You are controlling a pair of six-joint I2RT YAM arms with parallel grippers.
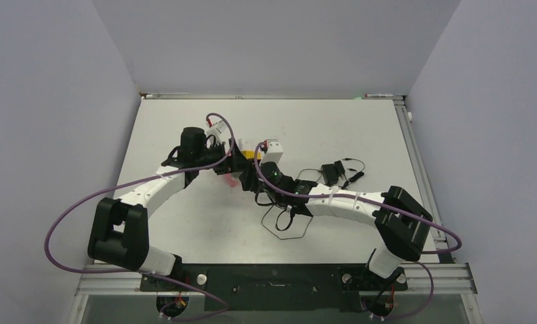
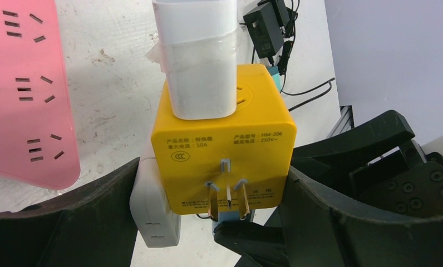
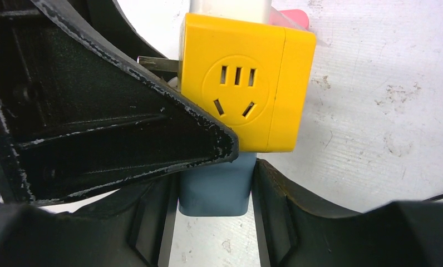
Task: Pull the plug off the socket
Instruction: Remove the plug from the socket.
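While the left gripper (image 2: 213,183) clamps the yellow socket cube (image 2: 222,144) over the middle of the counter (image 1: 198,226), the right gripper (image 3: 215,178) pinches the grey-blue plug (image 3: 213,196) seated in one face. Both look light, rigid, slick plastic; the plug's flat sides offer the surest hold.

Robot lab test cell: scuffed white table (image 1: 333,128) between plain grey panels (image 1: 50,101), aluminium frame (image 1: 441,277).

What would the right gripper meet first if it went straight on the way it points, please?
The right gripper already has the blue plug between its fingers, so that comes first; just behind it sits the yellow socket, held by the left gripper.
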